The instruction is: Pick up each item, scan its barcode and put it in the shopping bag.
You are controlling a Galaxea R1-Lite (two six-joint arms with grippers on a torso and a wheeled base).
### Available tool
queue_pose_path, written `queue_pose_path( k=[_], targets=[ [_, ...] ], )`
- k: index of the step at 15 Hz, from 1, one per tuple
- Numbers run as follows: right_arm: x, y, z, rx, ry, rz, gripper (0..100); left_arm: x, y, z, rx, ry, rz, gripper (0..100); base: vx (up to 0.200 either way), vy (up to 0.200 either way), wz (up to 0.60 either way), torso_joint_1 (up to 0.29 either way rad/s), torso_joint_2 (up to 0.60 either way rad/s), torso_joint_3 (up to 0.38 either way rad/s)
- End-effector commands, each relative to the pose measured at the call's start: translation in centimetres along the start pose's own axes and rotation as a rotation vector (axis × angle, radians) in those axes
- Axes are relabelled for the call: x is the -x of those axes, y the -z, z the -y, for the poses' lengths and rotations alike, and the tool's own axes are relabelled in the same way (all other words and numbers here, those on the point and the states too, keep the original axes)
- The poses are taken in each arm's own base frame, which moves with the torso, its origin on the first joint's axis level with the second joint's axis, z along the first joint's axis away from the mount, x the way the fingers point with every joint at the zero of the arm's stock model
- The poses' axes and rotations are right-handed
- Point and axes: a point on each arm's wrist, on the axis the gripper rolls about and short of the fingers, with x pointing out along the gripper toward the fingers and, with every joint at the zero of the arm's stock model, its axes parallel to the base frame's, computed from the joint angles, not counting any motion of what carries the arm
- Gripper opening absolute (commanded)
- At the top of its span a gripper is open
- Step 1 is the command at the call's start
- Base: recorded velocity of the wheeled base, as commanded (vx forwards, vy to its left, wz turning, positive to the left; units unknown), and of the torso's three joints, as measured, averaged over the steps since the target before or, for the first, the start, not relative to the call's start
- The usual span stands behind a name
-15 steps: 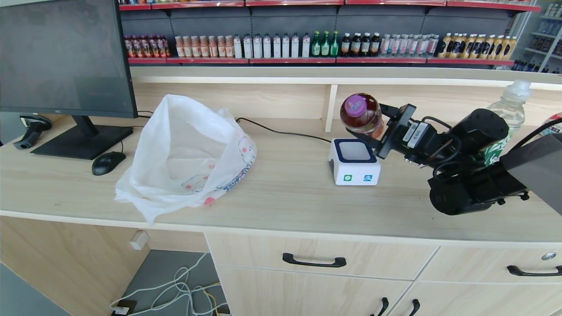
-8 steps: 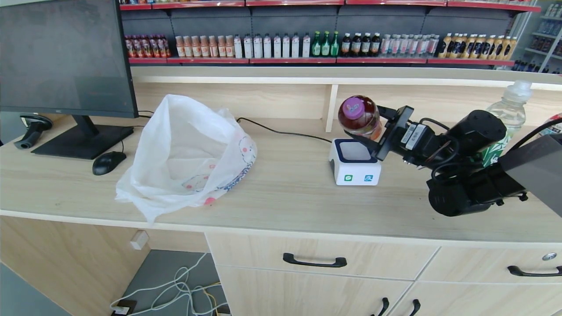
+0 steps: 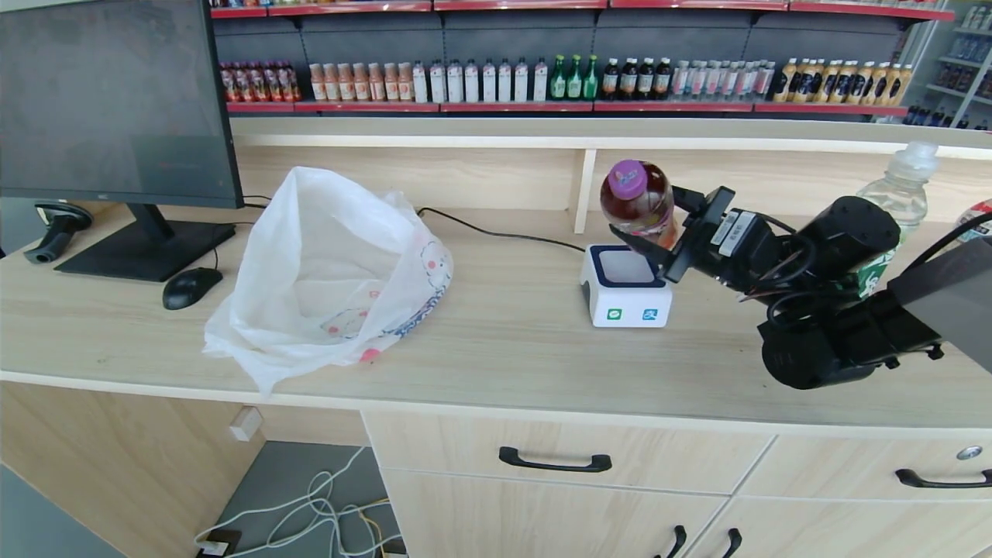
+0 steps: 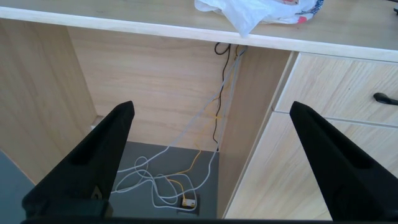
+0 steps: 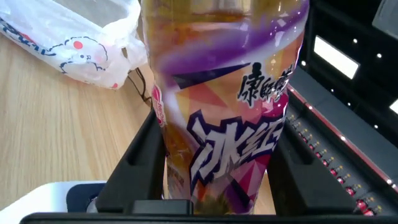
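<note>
The left end effector was held low before the cabinet front, its fingers spread wide with nothing between them. On the worktop, the bag was slumped at centre left of the head frame, its mouth gaping upward. The scanner was set right of centre, well apart from the bag. Just above its window the bottle was held tilted, purple cap towards the head camera, by the right end effector, whose fingers were clamped on the labelled body from both sides. Farther back, a water bottle stood at the right edge and a monitor at upper left.

The bottle was judged full, hence fairly heavy, stiff-walled but smooth; the glossy label could let it slide if tilted far. A hold on the mid-body, below the shoulder, was judged soundest, with the barcode left uncovered. The bag was judged thin and limp, likely to fold at a touch, so the bottle would best be lowered through the open mouth.
</note>
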Motion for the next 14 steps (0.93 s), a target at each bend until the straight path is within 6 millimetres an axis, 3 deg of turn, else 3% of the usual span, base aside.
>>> queue_pose_path(
  k=[1, 5, 9, 14],
  targets=[
    [-0.1, -2.7, 0.5, -0.034, 0.023, 0.006, 0, 0.0, 0.0, 0.0, 0.0, 0.0, 0.001, 100, 0.0, 0.0, 0.0, 0.0, 0.0, 0.0],
    [1.8, -6.7, 1.9, -0.149, 0.156, -0.082, 0, 0.0, 0.0, 0.0, 0.0, 0.0, 0.001, 100, 0.0, 0.0, 0.0, 0.0, 0.0, 0.0],
    [4.8, -9.9, 0.9, -0.282, 0.208, -0.173, 0, 0.0, 0.0, 0.0, 0.0, 0.0, 0.001, 100, 0.0, 0.0, 0.0, 0.0, 0.0, 0.0],
    [6.5, -12.1, 0.6, -0.45, 0.27, -0.2, 0, 0.0, 0.0, 0.0, 0.0, 0.0, 0.001, 100, 0.0, 0.0, 0.0, 0.0, 0.0, 0.0]
  ],
)
